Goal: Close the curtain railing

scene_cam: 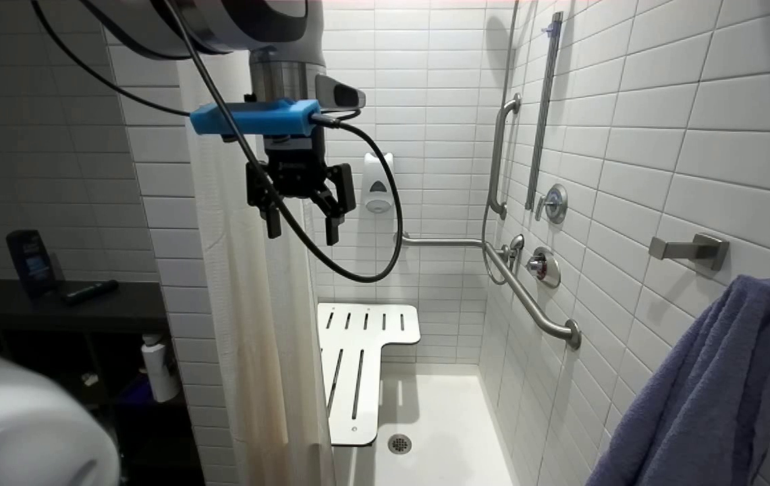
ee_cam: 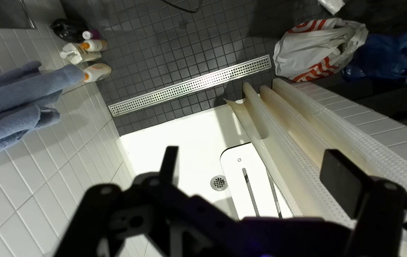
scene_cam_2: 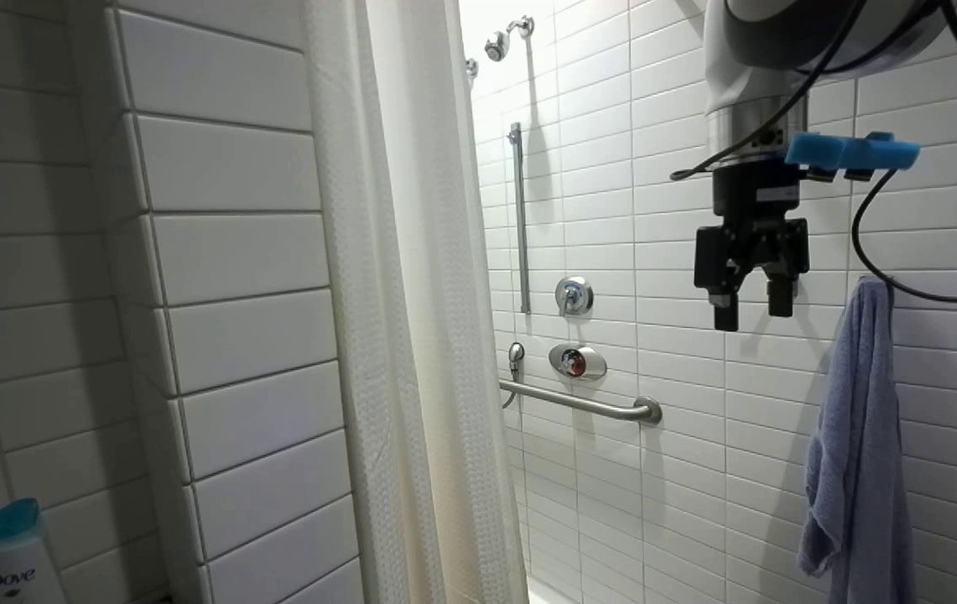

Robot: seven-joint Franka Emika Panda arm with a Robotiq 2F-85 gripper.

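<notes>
The white shower curtain [scene_cam: 256,337] hangs in long vertical pleats, bunched beside the tiled wall end at one side of the shower opening. It also shows in an exterior view [scene_cam_2: 419,302] and runs down the right side of the wrist view [ee_cam: 289,125]. My gripper [scene_cam: 303,231] points down with its fingers spread and nothing between them. In an exterior view the gripper [scene_cam_2: 752,315] is well apart from the curtain, toward the towel wall. In the wrist view the gripper's [ee_cam: 257,171] right finger overlaps the curtain pleats. The curtain's top is out of view.
A slotted white shower seat [scene_cam: 364,337] stands behind the curtain. Grab bars [scene_cam: 526,304] and valves [scene_cam: 543,266] line the tiled wall. A blue-grey towel [scene_cam_2: 855,453] hangs there. Bottles [ee_cam: 92,53] and a plastic bag [ee_cam: 314,50] stand on the floor. A dark shelf [scene_cam: 88,317] stands left.
</notes>
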